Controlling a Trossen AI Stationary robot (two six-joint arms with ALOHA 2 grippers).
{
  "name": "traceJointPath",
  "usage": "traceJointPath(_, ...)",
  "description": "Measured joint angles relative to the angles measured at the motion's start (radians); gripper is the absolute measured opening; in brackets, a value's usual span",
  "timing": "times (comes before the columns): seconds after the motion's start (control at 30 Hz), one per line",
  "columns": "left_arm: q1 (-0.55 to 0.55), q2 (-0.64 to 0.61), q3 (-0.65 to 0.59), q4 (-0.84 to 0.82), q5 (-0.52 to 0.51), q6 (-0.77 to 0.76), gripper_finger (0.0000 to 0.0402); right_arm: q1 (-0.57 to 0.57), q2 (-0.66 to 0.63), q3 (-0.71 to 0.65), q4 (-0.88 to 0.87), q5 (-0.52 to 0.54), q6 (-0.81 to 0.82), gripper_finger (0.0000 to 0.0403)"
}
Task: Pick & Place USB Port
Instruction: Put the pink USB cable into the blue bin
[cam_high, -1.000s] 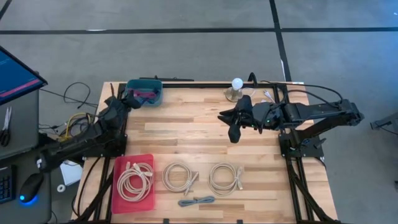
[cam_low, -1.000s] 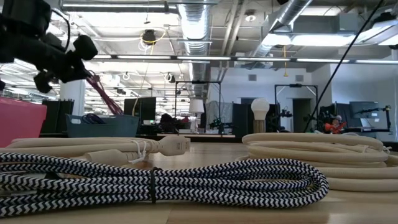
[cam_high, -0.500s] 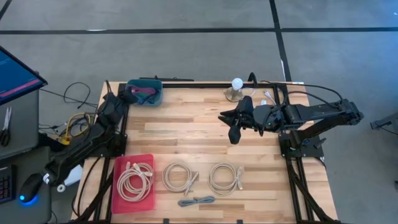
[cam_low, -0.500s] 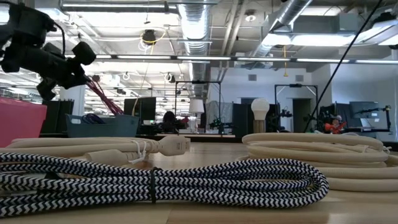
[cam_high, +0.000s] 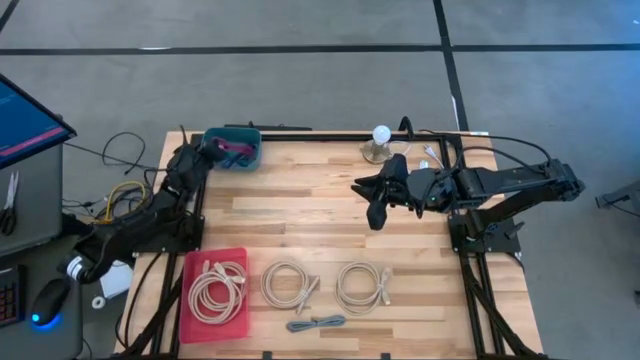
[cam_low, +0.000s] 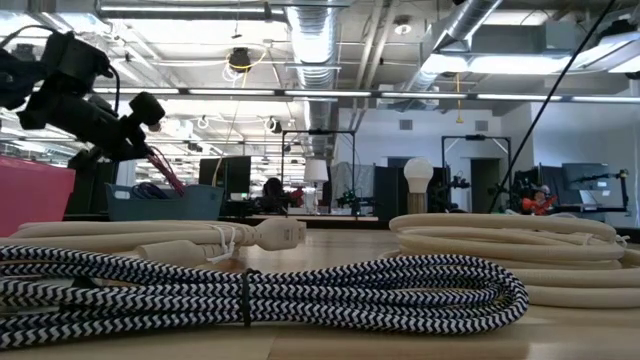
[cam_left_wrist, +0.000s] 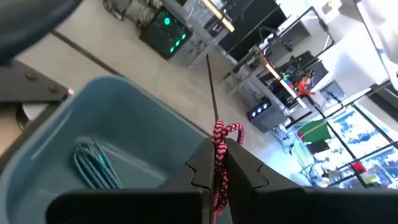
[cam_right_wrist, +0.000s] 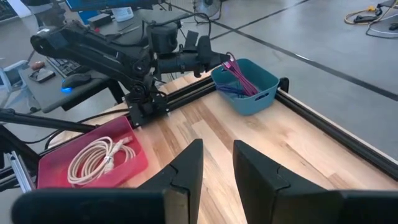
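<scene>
The left gripper (cam_left_wrist: 217, 171) has its jaws clamped on a pink-and-black braided cable (cam_left_wrist: 219, 149), dangling over the teal plastic bin (cam_high: 232, 148) (far-left corner of the wooden surface (cam_high: 310, 210)). The right gripper (cam_high: 377, 212) hovers mid-surface, jaws apart, holding nothing.

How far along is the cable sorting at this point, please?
Done: a cable already lies in the teal bin, another in the red tray.
In hand: the left end effector is shut on a pink cable over the bin.
Left: three cables on the table; the right end effector waits, empty.

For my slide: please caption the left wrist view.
Left gripper holds a red-black braided cable above the teal plastic bin.
</scene>
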Motion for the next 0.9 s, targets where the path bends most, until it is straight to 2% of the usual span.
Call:
traceJointPath(0.1,0.013,0.061,0.000,0.065,0.040,-0.007,0.0020,0.001,0.000,0.000,0.000,-0.001,0.002,0.0081)
traceJointPath(0.3,0.015,0.102,0.001,0.181,0.035,0.001,0.0084,0.010,0.000,0.000,-0.001,-0.013,0.002,0.0081)
traceJointPath(0.47,0.015,0.102,0.002,0.181,0.034,0.002,0.0121,0.010,0.000,0.000,-0.001,-0.033,0.002,0.0081)
traceJointPath(0.9,0.015,0.098,0.002,0.181,0.036,0.001,0.0184,0.010,0.000,0.000,-0.001,-0.034,0.002,0.0081)
